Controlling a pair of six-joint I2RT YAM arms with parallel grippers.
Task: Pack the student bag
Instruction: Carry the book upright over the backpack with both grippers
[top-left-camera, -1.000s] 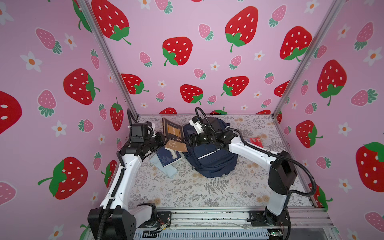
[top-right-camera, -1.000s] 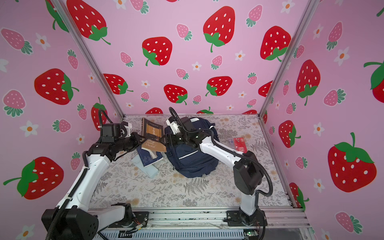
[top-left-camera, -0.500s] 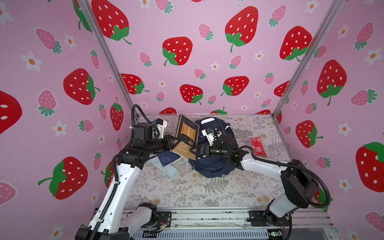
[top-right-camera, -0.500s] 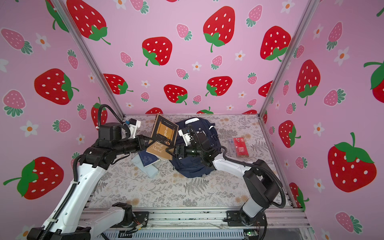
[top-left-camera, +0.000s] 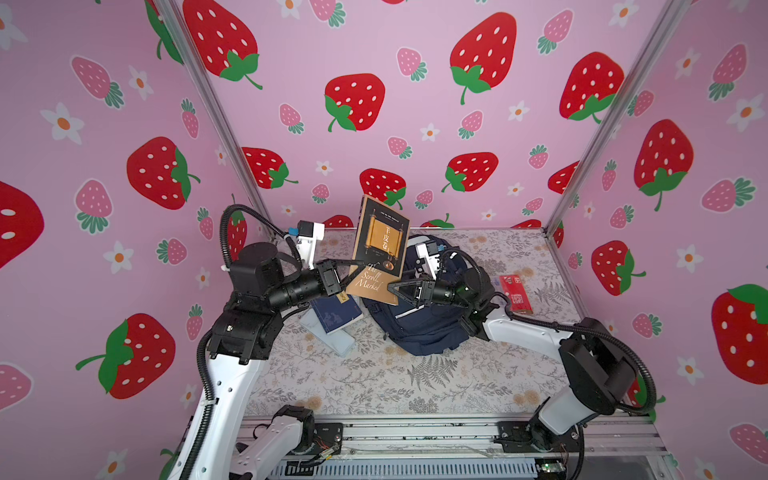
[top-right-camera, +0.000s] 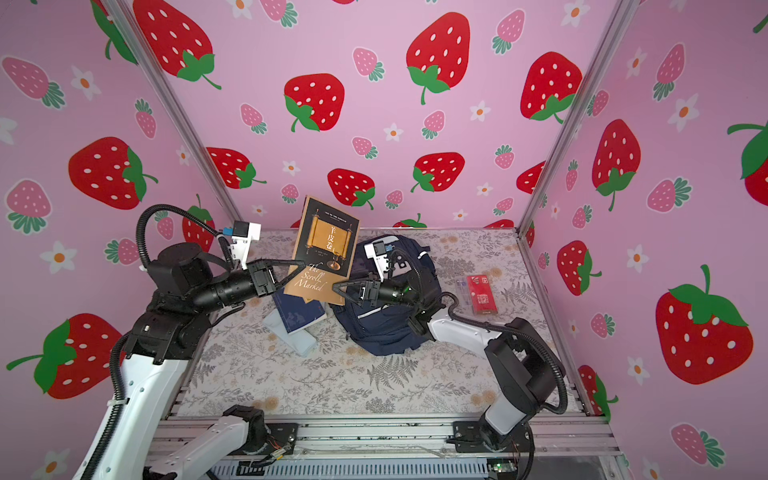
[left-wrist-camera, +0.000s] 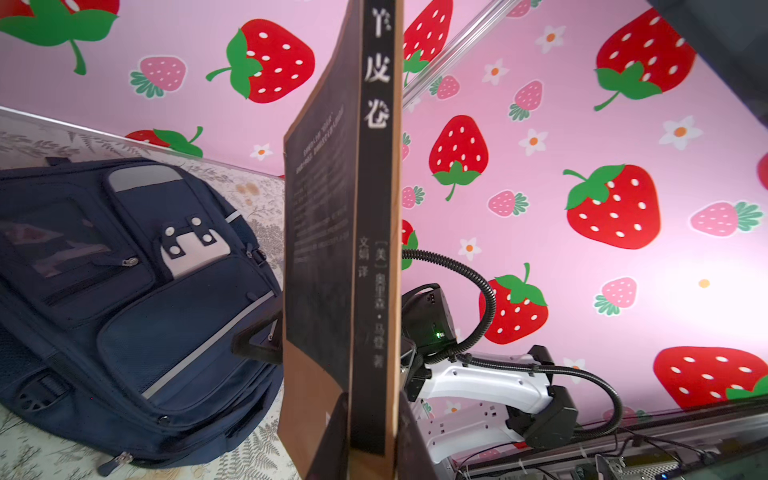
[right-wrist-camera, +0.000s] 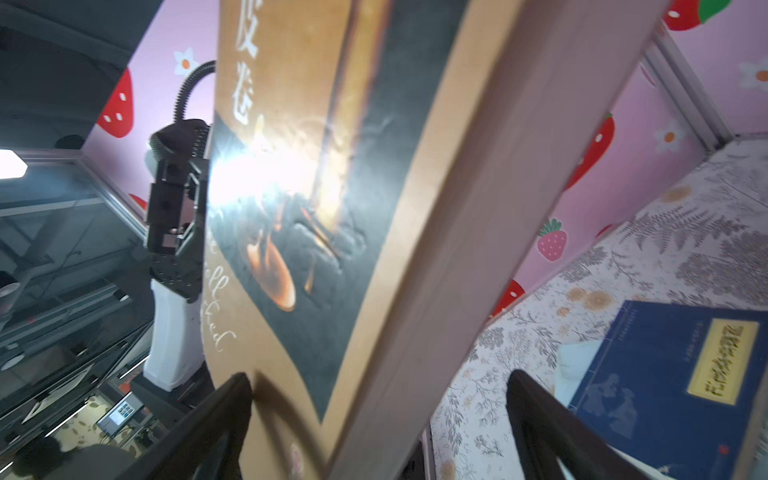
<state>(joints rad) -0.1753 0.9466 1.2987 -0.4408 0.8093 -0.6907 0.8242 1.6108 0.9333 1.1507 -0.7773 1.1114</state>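
1. We see the student bag (top-left-camera: 419, 332) (top-right-camera: 374, 332) lying on the floral table (top-left-camera: 415, 386), front panel up, towards the back and right of centre, under the right arm's forearm.
2. In the left wrist view the zips on the front pockets of the bag (left-wrist-camera: 124, 291) look closed. We cannot tell what is inside, and the main opening is not in view.
3. The left gripper (top-left-camera: 355, 268) (top-right-camera: 297, 270) is clamped narrowly on the lower spine edge of a black-and-tan book (top-left-camera: 380, 245) (top-right-camera: 328, 241). The book is held in the air, nearly upright and leaning, just left of the bag.
4. The right gripper (top-left-camera: 395, 294) (top-right-camera: 340, 294) stands wide, its fingers on either side of the book's lower corner. In the right wrist view one finger lies close to the cover (right-wrist-camera: 374, 166) and the other is clearly apart from it.
5. Below the raised book, a blue book (top-left-camera: 334, 311) (top-right-camera: 297, 313) lies on the table, partly on top of a pale flat item (top-left-camera: 332, 338).
6. A red packet (top-left-camera: 515, 293) (top-right-camera: 481, 295) lies on the table to the right of the bag, apart from it.
7. The raised book and the right arm stand between the cameras and the bag's upper part.
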